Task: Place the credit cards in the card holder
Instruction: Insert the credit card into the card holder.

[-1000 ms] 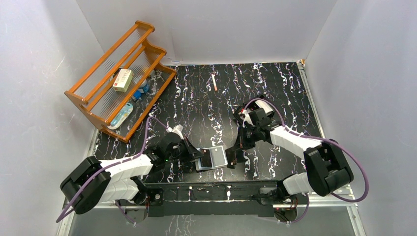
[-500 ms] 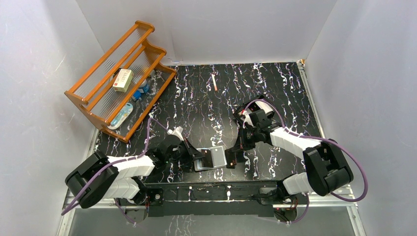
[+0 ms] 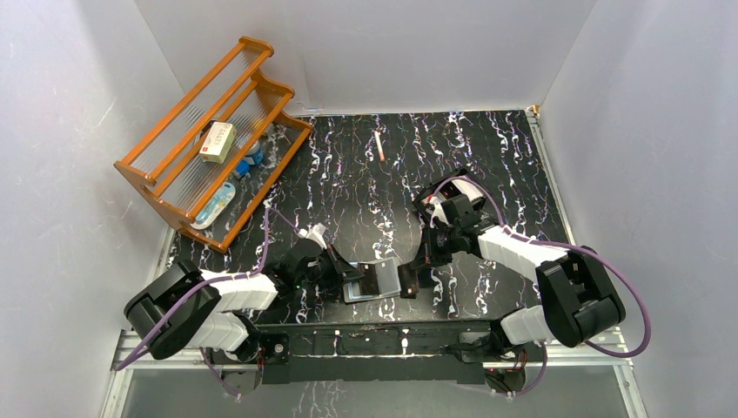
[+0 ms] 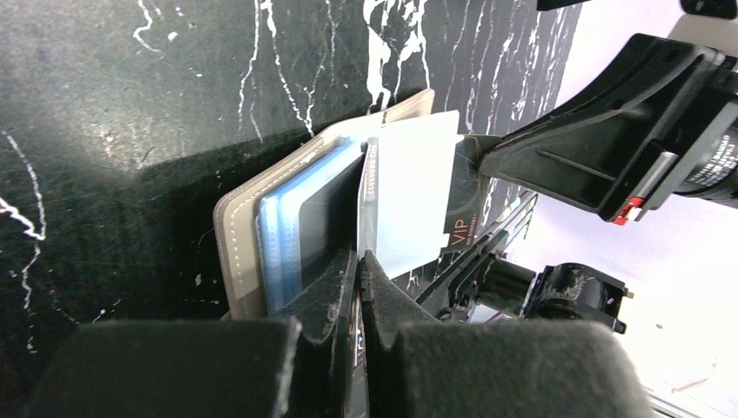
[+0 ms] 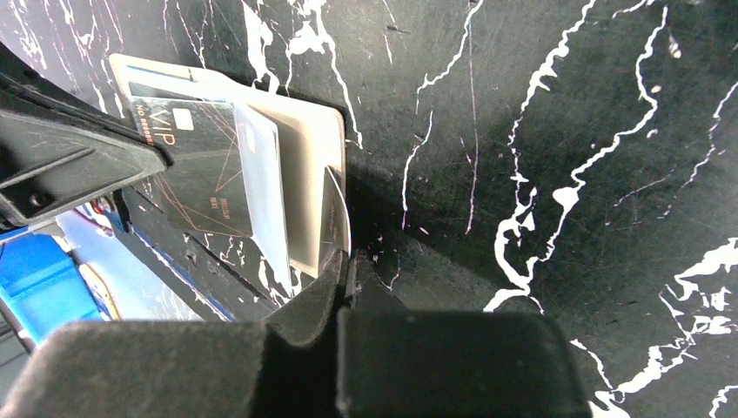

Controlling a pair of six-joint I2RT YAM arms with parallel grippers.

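Plain white walls [image 3: 392, 43] enclose a black bench [image 3: 496, 148] veined with white marbling, under even light; an orange wooden rack [image 3: 165, 178] with clear ribbed shelves stands at its far-left corner.

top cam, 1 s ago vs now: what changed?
The left arm swung its rear links rightward. The left gripper, shut on the black card, barely shifted. The card holder looks much the same from above, with the black card still showing. Nothing was grabbed or released. The right gripper, pinching another black card at the holder's right, and the rack stayed put.
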